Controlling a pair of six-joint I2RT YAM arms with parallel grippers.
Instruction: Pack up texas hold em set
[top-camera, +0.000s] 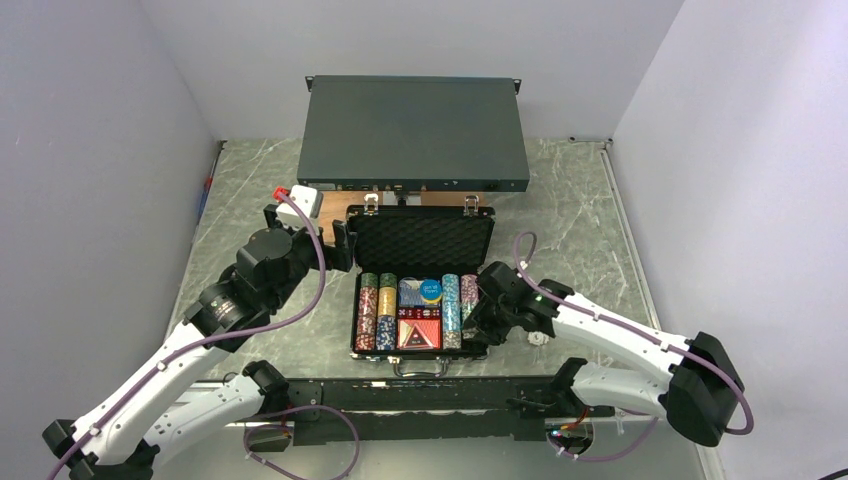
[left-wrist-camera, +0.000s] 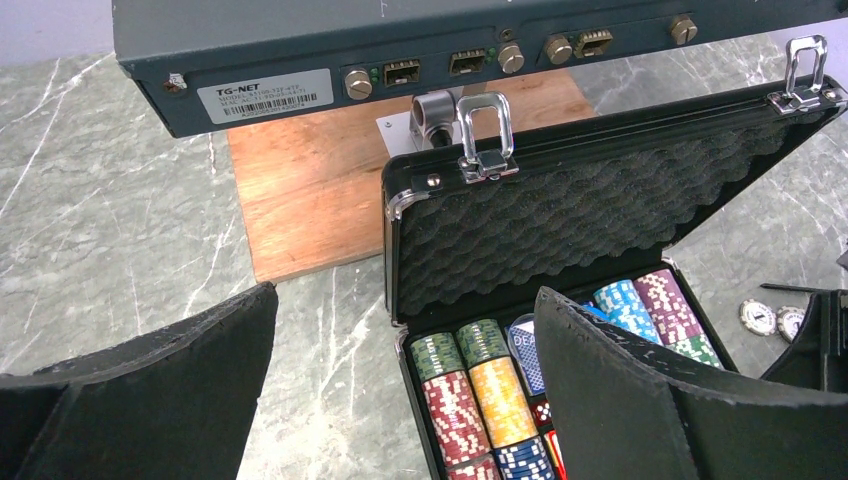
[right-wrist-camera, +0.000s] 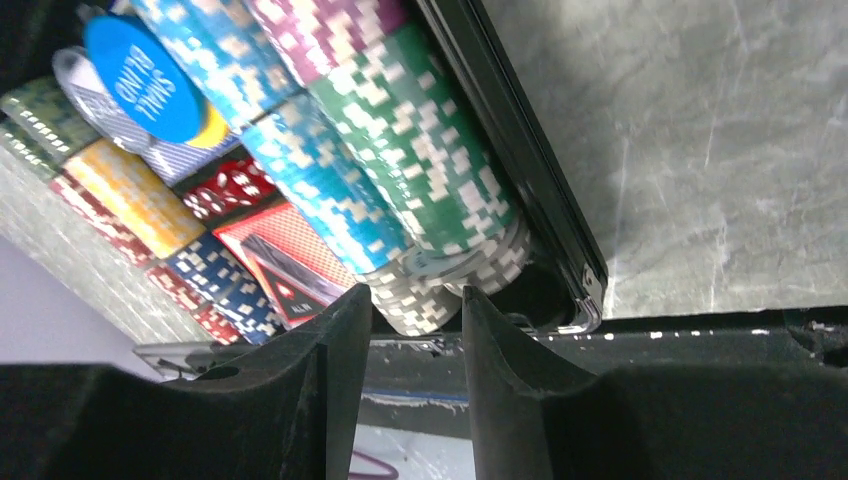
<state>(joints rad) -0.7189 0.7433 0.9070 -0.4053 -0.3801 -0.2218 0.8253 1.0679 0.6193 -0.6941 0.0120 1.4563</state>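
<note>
1. Progress looks well on. The briefcase sits open in the middle of the bench with its lid upright. Chip rows fill most of the tray, and a red card deck, red dice and a blue disc lie between them.
2. Our right hand is at the near right corner of the case. Its jaws stand part-way apart on either side of the pale chips at the near end of the rightmost row. We cannot tell whether it pinches them or only brackets them.
3. Our left hand is spread wide and grasps nothing. It hovers just left of the lid.
4. Two loose chips lie on the bench just right of the case. We judge they have yet to go in.
5. After that we see the closing left to do: the lid is not yet lowered, and the silver latches hang undone on its rim.
</note>
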